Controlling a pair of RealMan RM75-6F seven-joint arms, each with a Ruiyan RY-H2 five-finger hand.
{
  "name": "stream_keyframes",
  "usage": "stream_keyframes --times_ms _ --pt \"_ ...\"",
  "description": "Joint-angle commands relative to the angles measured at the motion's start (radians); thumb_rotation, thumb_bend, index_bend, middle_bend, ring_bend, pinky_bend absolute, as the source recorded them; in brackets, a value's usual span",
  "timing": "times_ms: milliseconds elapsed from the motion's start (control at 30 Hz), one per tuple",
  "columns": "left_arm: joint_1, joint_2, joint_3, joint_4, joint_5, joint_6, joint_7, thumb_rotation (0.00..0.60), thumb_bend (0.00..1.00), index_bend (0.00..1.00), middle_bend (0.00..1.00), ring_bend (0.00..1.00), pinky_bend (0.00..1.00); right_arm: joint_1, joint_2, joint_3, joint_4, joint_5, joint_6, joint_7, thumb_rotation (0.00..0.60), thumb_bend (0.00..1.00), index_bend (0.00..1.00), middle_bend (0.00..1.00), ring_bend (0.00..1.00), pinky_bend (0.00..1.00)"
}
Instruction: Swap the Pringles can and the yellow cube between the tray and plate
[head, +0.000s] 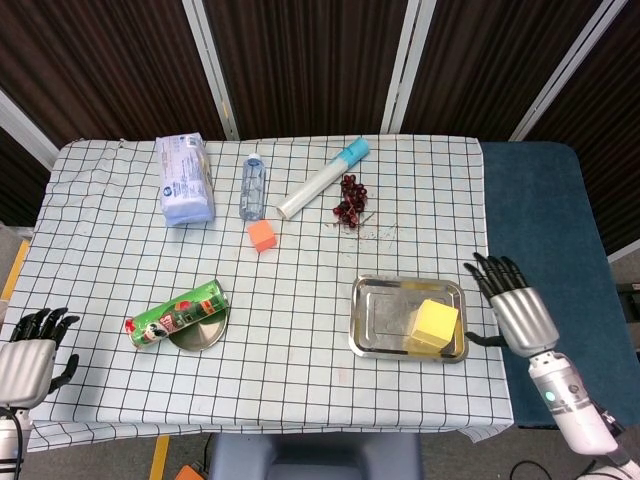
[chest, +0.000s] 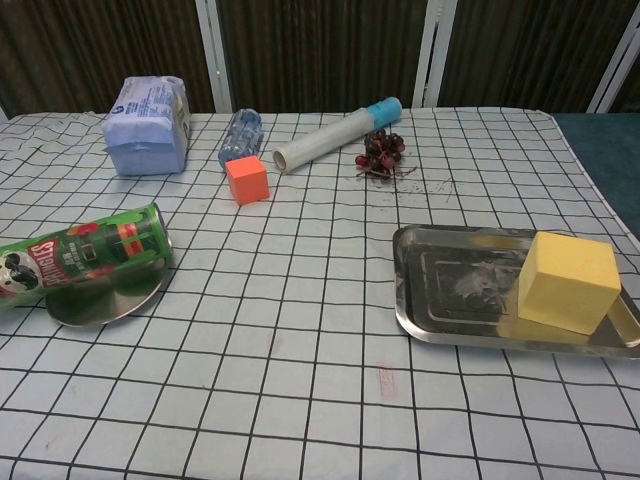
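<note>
My right hand (head: 517, 312) hung empty, fingers spread, just right of the tray (head: 378, 318); the yellow cube (head: 435, 323) sat inside by the near-hand rim. My left hand (head: 28, 355) was also empty, with the Pringles can (head: 175, 314) lying across the plate (head: 205, 335) beyond it. I judged the can could roll off. Open worktop (head: 290, 300) lay between them.

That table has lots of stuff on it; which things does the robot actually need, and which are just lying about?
Needed: Pringles can, round plate, yellow cube, metal tray.

Lying about: tissue pack, water bottle, orange cube, white tube, dark berries.
</note>
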Motion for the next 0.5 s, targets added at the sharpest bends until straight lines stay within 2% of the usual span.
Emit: stream_keyframes --times_ms 33,167,500 --pt "0.004 -0.001 -0.003 0.004 0.007 0.011 -0.011 0.600 0.41 0.23 0.16 0.11 0.15 -0.141 -0.017 0.054 0.036 0.089 0.175 -0.021 0.600 0.03 0.00 0.00 0.00 0.00" --pt "0.009 -0.003 -0.002 0.007 0.021 0.028 -0.011 0.600 0.41 0.22 0.16 0.11 0.15 -0.193 -0.051 0.105 0.079 0.169 0.221 -0.006 0.600 0.03 0.00 0.00 0.00 0.00" --pt "0.018 -0.002 -0.005 0.005 0.048 0.062 -0.021 0.600 0.41 0.22 0.15 0.11 0.15 -0.218 -0.049 0.120 0.057 0.154 0.209 -0.062 0.600 0.03 0.00 0.00 0.00 0.00"
